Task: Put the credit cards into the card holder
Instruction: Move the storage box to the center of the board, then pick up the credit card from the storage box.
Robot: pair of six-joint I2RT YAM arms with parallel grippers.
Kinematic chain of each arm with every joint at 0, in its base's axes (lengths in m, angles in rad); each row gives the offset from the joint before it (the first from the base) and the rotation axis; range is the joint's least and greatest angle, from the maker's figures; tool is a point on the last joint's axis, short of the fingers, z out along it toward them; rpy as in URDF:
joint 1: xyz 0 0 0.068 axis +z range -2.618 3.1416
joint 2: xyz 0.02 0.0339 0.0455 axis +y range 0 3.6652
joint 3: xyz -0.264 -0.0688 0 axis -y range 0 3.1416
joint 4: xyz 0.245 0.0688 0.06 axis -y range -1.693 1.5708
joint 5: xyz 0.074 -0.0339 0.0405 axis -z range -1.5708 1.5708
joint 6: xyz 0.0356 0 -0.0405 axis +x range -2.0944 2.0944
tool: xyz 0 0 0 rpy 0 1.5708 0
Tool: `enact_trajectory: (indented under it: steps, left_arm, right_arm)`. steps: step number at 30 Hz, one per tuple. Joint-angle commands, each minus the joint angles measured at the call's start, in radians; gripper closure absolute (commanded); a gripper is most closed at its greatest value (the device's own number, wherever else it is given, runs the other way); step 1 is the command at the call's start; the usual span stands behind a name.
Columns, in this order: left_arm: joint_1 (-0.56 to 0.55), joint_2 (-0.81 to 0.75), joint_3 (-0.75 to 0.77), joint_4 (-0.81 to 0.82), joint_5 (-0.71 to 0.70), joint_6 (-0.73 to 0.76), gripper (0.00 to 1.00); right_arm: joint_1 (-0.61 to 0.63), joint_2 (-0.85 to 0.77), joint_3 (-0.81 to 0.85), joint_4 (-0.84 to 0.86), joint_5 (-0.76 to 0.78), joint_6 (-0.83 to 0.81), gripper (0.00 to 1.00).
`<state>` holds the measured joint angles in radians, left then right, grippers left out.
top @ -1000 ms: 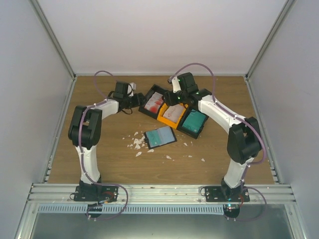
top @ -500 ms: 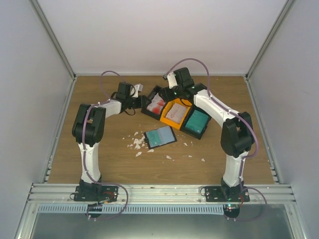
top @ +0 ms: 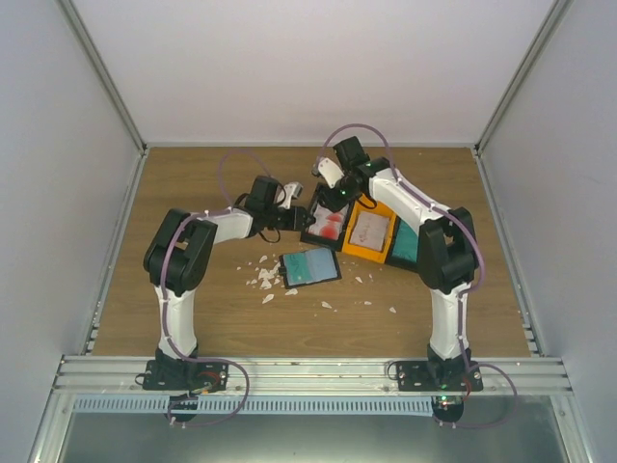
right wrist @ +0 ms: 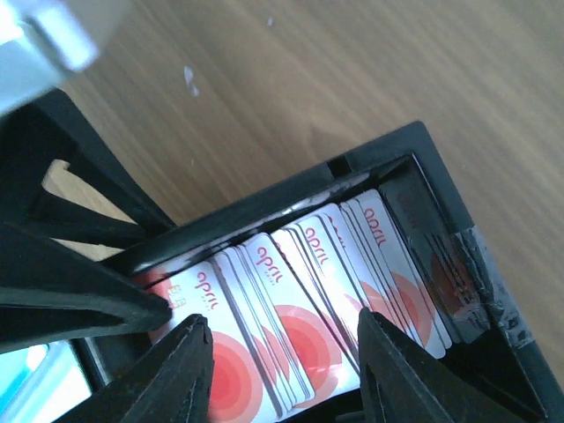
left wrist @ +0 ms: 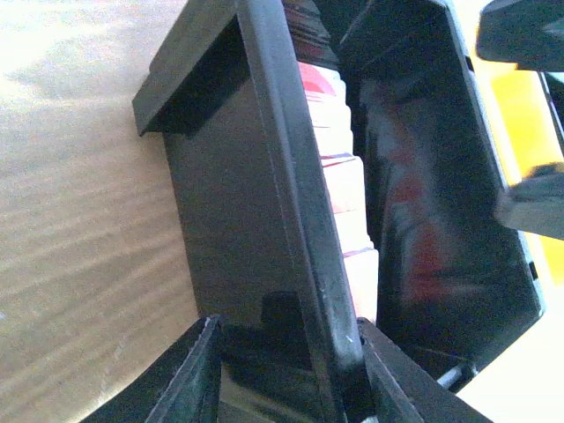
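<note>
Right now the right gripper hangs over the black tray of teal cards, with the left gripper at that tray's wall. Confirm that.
Not quite: the right wrist view shows red-and-white cards under the right gripper, not teal. The black tray and the left gripper at its wall are right.

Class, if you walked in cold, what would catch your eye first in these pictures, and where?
A black tray packed with red-and-white cards sits at the back of the table, an orange tray beside it. Both grippers meet there: the left gripper astride the black tray's wall, the right gripper above the cards. Nearer, the open card holder lies among white scraps.
</note>
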<state>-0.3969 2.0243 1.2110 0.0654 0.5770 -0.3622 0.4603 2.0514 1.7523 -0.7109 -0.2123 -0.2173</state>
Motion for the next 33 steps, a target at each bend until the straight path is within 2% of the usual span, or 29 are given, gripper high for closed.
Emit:
enact_trajectory:
  steps: [1, 5, 9, 15, 22, 29, 33]
  left_arm:
    - [-0.011, -0.079, -0.071, 0.023, 0.019, -0.023, 0.6]
    - [-0.01, -0.155, -0.135, 0.013, -0.06, -0.054, 0.52]
    - [-0.01, -0.22, -0.2, 0.032, -0.088, -0.098, 0.5]
    - [-0.01, -0.245, -0.255, 0.048, -0.088, -0.13, 0.57]
    - [-0.012, -0.216, -0.259, 0.049, -0.059, -0.146, 0.6]
    - [-0.013, -0.198, -0.253, 0.038, -0.068, -0.148, 0.64]
    - [-0.013, -0.191, -0.247, 0.031, -0.081, -0.147, 0.67]
  right_arm:
    - [-0.009, 0.018, 0.001, -0.103, 0.007, -0.119, 0.55]
    - [-0.006, 0.035, 0.013, -0.134, -0.034, -0.154, 0.57]
    - [0.01, 0.052, 0.014, -0.166, -0.046, -0.178, 0.57]
    - [0.032, 0.09, 0.021, -0.179, -0.019, -0.182, 0.54]
    - [0.058, 0.156, 0.071, -0.229, 0.01, -0.171, 0.52]
    - [0.08, 0.195, 0.084, -0.243, 0.036, -0.168, 0.53]
    - [0.081, 0.198, 0.086, -0.265, 0.007, -0.161, 0.6]
